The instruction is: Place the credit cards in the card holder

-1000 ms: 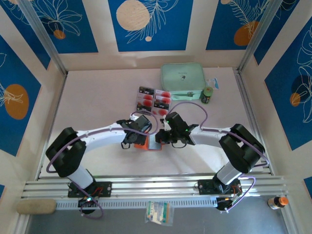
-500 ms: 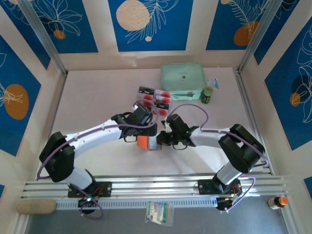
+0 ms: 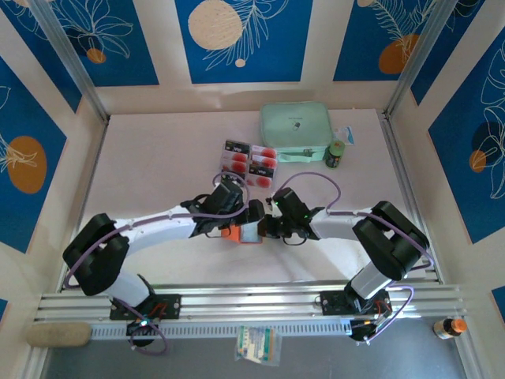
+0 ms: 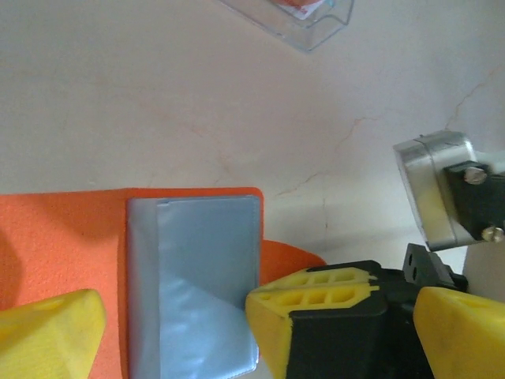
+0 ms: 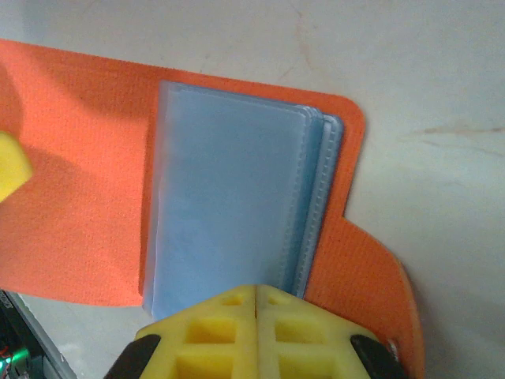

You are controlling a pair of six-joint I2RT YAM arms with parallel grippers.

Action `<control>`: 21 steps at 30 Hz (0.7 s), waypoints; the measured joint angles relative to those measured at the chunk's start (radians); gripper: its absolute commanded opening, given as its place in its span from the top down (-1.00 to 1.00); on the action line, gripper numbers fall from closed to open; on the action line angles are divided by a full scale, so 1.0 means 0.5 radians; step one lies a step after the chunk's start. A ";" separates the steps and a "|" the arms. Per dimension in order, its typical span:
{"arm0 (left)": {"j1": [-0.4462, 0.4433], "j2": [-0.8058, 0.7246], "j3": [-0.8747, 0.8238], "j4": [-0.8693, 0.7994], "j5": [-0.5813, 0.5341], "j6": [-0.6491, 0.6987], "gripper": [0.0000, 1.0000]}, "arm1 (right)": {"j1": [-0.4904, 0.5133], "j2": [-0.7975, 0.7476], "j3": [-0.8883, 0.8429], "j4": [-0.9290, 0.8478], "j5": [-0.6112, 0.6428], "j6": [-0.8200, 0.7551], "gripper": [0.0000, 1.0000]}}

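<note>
Open card holder (image 3: 237, 234) flat at tabletop (image 3: 158, 158) centre, orange cover down, pale sleeves (image 5: 229, 197) up. Right gripper (image 5: 256, 304) at its 3 o'clock: fingers pressed together, tips at sleeve edge; pinch unclear. Left gripper (image 3: 251, 212) over holder, fingers (image 4: 51, 332) spread wide, holding nothing. Credit cards (image 3: 248, 160) in clear tray (image 4: 319, 28) at holder's 12 o'clock, apart.

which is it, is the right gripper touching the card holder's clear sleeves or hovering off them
Touching. In the right wrist view the shut right gripper sits on the near edge of the sleeves of the card holder, with no gap showing.
</note>
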 measured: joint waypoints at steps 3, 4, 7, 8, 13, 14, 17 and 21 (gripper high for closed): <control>0.001 -0.011 -0.092 0.070 0.000 -0.038 -1.00 | -0.018 0.000 -0.016 0.031 -0.002 0.002 1.00; 0.002 -0.011 -0.121 0.086 0.000 -0.043 -1.00 | -0.027 0.000 -0.021 0.044 -0.002 0.002 1.00; 0.005 -0.011 -0.175 0.110 0.000 -0.042 -1.00 | -0.053 0.000 -0.042 0.082 -0.011 0.017 1.00; 0.006 -0.011 -0.185 0.115 0.000 -0.041 -1.00 | -0.060 0.000 -0.050 0.096 -0.017 0.020 1.00; 0.015 -0.011 -0.227 0.147 -0.001 0.005 -1.00 | -0.078 0.000 -0.078 0.147 -0.040 0.047 1.00; 0.018 -0.008 -0.233 0.152 -0.001 0.020 -1.00 | -0.080 0.000 -0.082 0.156 -0.047 0.051 1.00; 0.022 0.033 -0.241 0.169 -0.002 0.076 -1.00 | -0.082 0.000 -0.089 0.169 -0.049 0.065 1.00; 0.023 0.084 -0.243 0.199 -0.017 0.172 -0.99 | -0.082 -0.001 -0.113 0.208 -0.057 0.096 1.00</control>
